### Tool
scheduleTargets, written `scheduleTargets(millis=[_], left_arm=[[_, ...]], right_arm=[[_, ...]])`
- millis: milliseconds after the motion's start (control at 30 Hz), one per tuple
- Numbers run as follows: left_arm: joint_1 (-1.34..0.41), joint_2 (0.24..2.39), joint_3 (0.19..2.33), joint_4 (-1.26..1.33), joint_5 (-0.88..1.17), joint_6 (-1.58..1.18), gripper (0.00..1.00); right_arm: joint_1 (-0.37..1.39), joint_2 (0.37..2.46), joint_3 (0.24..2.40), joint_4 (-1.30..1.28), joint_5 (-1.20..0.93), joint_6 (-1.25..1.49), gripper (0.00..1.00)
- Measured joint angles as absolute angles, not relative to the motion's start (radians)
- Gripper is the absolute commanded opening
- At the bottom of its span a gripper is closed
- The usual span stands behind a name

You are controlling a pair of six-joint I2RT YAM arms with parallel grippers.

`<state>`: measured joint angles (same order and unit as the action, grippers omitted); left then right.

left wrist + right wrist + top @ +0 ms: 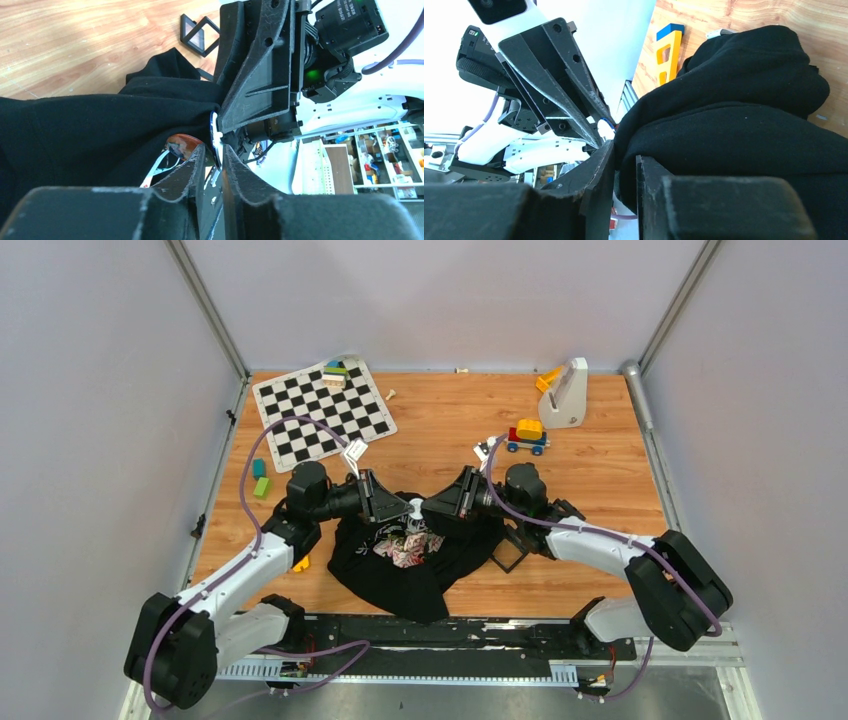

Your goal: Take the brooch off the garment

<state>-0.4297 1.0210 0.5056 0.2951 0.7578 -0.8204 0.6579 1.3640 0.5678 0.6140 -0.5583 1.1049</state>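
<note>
Only wrist views show brooch (pixel 213 131) blue rim against garment (pixel 100 130).

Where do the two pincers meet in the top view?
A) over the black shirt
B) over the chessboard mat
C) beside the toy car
A: the left pincer and the right pincer stand tip to tip over the black shirt.
</note>
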Motion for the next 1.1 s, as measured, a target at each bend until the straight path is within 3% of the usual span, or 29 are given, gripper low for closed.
scheduleTargets(millis=[133, 200, 233, 300, 400, 533, 867, 1100], left_arm=[[-0.430, 1.030, 0.506, 0.295, 0.759, -0.820, 0.33], [-0.430, 1.032, 0.506, 0.295, 0.760, -0.820, 0.22], [-0.430, 1.033, 0.506, 0.295, 0.762, -0.820, 0.10], [-0.430, 1.035, 0.506, 0.295, 0.765, -0.815, 0.00], [-0.429, 1.036, 0.506, 0.295, 0.765, -0.817, 0.00], [-0.430, 1.036, 0.506, 0.295, 0.765, -0.816, 0.00], [-0.430, 1.036, 0.506, 0.297, 0.770, -0.825, 0.00], [-0.430, 1.036, 0.506, 0.301, 0.774, -0.841, 0.00]], right_arm=[[0.665, 1.363, 0.572, 0.613, -0.559, 1.106, 0.00], [0.665, 1.363, 0.572, 0.611, -0.558, 1.106, 0.02], [0.665, 1.363, 0.572, 0.610, -0.559, 1.106, 0.07], [0.665, 1.363, 0.572, 0.609, -0.558, 1.106, 0.17], [0.665, 1.363, 0.572, 0.609, -0.561, 1.106, 0.29], [0.665, 1.363, 0.572, 0.614, -0.566, 1.116, 0.36], [0.669, 1.365, 0.572, 0.630, -0.575, 1.112, 0.30], [0.678, 1.366, 0.572, 0.625, -0.567, 1.088, 0.34]])
